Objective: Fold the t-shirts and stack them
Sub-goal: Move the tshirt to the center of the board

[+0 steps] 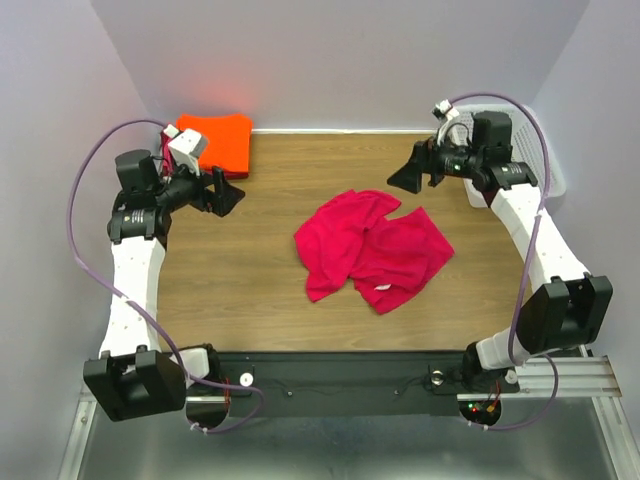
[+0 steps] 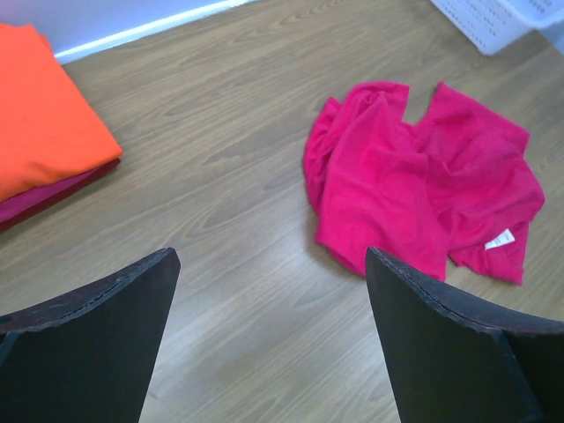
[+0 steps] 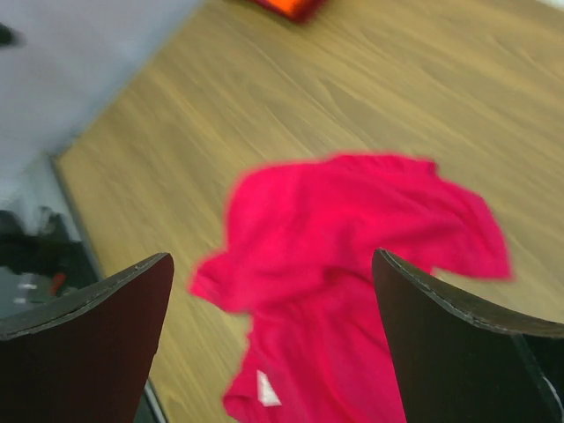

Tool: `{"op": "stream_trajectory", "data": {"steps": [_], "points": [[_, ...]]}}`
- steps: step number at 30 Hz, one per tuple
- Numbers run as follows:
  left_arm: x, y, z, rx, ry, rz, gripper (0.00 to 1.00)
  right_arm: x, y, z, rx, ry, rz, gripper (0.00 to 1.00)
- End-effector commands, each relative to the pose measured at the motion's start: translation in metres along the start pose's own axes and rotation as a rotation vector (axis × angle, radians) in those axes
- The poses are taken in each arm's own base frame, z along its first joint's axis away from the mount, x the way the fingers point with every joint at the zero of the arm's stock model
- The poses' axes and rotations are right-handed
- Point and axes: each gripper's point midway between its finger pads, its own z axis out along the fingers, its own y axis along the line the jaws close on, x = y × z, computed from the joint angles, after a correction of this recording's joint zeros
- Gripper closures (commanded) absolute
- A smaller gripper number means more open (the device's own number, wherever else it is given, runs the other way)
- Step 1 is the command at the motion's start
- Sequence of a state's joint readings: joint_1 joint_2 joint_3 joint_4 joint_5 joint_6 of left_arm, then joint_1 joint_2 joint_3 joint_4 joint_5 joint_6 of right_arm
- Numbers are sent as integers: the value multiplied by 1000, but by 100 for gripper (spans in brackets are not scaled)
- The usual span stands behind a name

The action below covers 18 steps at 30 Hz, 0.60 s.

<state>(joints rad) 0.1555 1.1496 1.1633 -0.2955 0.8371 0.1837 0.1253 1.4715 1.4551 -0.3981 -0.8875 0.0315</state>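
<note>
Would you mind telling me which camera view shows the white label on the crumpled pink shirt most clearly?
The left wrist view: the label is sharp there. The top external view shows a tiny speck; the right wrist view blurs it.

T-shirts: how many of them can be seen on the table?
3. A crumpled pink t-shirt lies mid-table; a folded orange t-shirt sits far left, upon a red t-shirt. Others may hide beneath.
</note>
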Motion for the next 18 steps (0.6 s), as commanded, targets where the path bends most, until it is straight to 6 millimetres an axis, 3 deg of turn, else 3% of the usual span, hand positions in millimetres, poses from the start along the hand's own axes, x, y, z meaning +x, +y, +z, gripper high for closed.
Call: {"op": "stream_trajectory", "data": {"steps": [1,2,5,6,7,9,10,11,12,14,15,18], "points": [[11,-24,5,100,43,114,1,26,-24,-19,145,90,-69,0],[20,-24,8,96,79,163,2,45,-32,-20,175,135,-51,0],[52,-59,27,200,171,260,3,93,-55,-30,282,279,-41,1],[63,-65,33,212,199,311,3,120,-62,-34,307,340,-16,3],[83,-85,42,274,242,339,4,135,-72,-41,361,391,-29,4],[102,-95,55,280,294,392,8,160,-81,-49,401,458,-24,10],[122,-113,64,334,340,414,9,178,-88,-55,442,507,-18,13],[129,-107,68,315,362,419,10,186,-91,-58,456,530,-12,17],[137,-120,75,333,381,454,12,196,-99,-62,494,566,-2,25],[163,-133,87,361,443,481,14,212,-104,-65,515,611,19,32],[171,-145,93,375,456,523,16,220,-108,-66,525,637,31,33],[201,-150,107,372,534,550,18,241,-118,-71,552,701,50,34]]}}
